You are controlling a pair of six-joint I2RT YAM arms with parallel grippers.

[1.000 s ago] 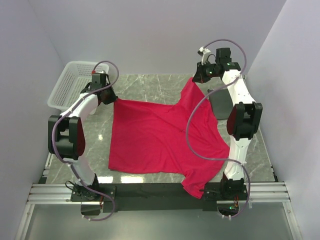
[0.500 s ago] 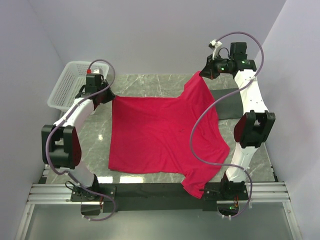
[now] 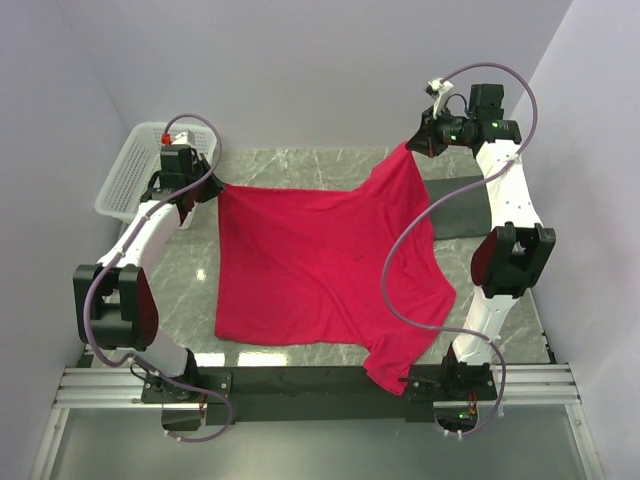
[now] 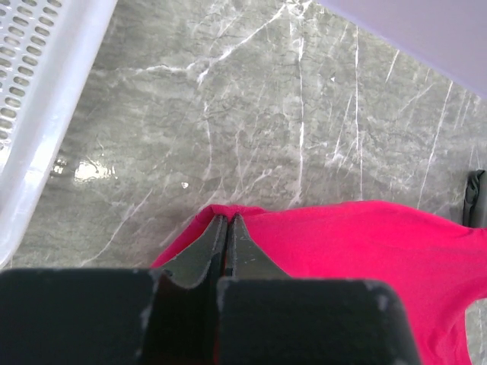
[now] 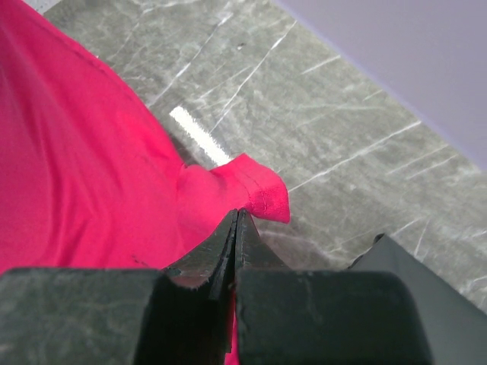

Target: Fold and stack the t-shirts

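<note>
Where the two tools pinch it, the t-shirt (image 3: 320,265) is lifted along its far edge. That edge is strung between them, and the cloth falls away toward the arm bases.

- T-shirt: plain crimson, no print. Its near part lies spread on the grey marbled tabletop (image 3: 300,165). One lobe of cloth reaches the black rail (image 3: 300,380) close to the right arm's base.
- Left tool (image 3: 210,190): fingers pressed together on a far corner of the shirt. In the left wrist view the tips (image 4: 226,228) meet with no gap, and red cloth (image 4: 365,258) spreads out from beneath them to the inner side.
- Right tool (image 3: 410,148): also pressed together and pinching the shirt's other far corner, higher above the tabletop than the left one. Below it the cloth hangs in a steep drape. In the right wrist view the tips (image 5: 236,224) clamp the fabric (image 5: 84,167), and a small hemmed flap juts out just beyond them.
- White mesh basket (image 3: 135,170): on the left tool's outer side, near it and apart from the shirt. Its perforated wall (image 4: 38,91) fills the corner of the left wrist view.
- Dark flat pad (image 3: 455,208): on the tabletop below the right tool, to its outer side and just beside the hanging cloth. Whether the cloth touches it cannot be told.
- Purple cables loop over both arms.
</note>
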